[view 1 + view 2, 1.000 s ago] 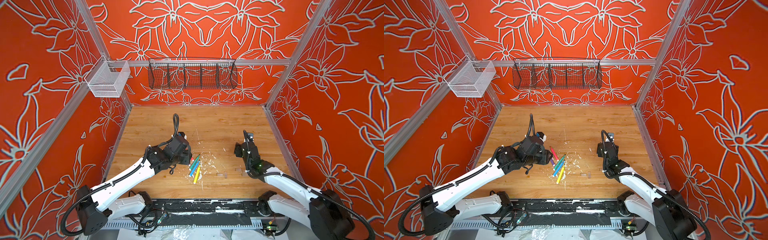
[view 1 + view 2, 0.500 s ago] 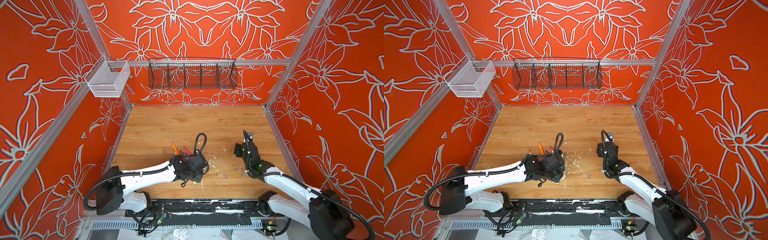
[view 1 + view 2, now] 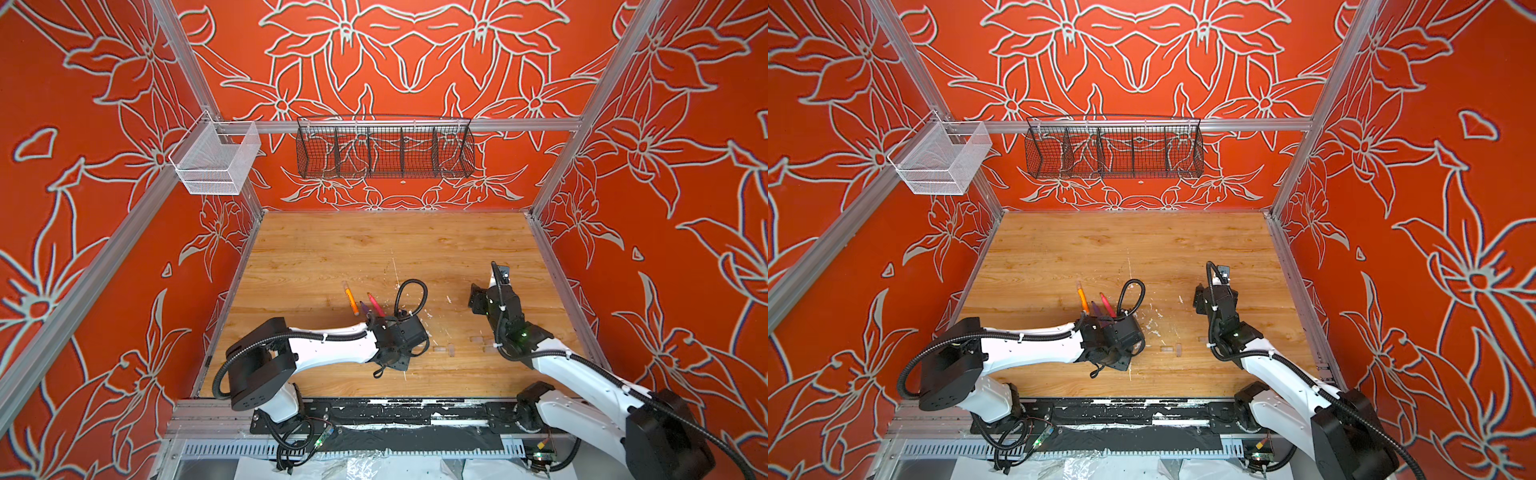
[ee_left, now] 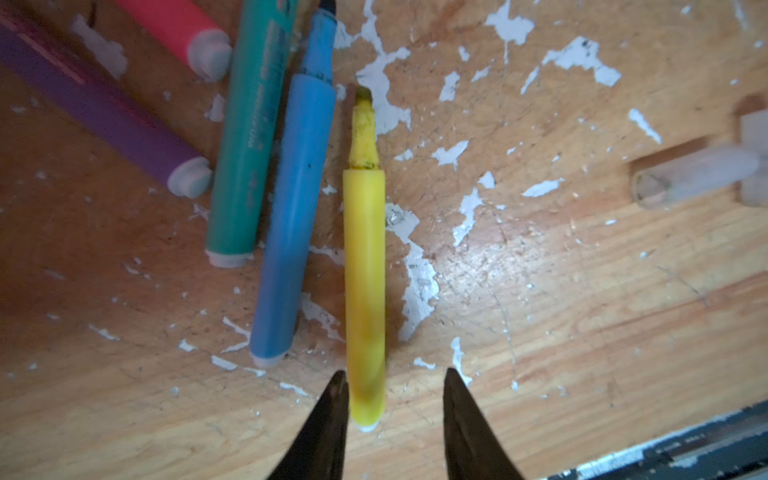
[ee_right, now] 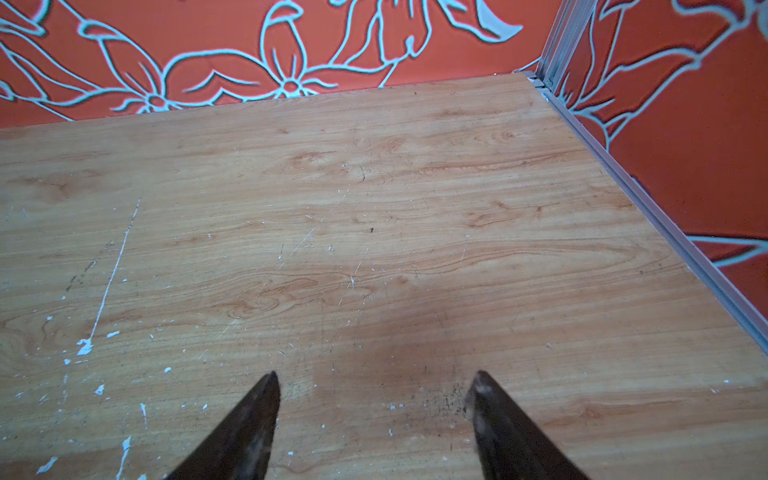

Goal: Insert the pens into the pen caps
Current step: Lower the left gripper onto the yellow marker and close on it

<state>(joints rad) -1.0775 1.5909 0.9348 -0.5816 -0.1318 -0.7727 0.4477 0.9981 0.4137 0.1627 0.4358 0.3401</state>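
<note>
— Underneath the arms, what sort of surface do you have?

— I have a wood-grain bench, scratched, with white flecks thickest around the middle, toward the front. Orange walls with pale flower outlines close it in on three sides. A black wire basket hangs on the back wall, and a white mesh basket hangs at the back left corner.

— Where do the pens lie relative to your left tool?

— From the left wrist camera I see the yellow pen lying flat, its butt end between the fingers of the left tool. One finger is against the barrel or just beside it. The other stands off, with bare wood showing in the gap, so the tool is spread and not pinching. The blue pen lies just beside the yellow one, nearly parallel. Next comes the green pen, with the purple pen and pink pen fanned further out. In both top views the orange pen lies beyond that wrist, toward the back.

— And the caps?

— The clear pen caps lie on the wood between the two arms, apart from the pens.

— Right tool?

— My right tool hangs over bare wood on the right side, fingers spread wide, well apart from the pens.
</note>
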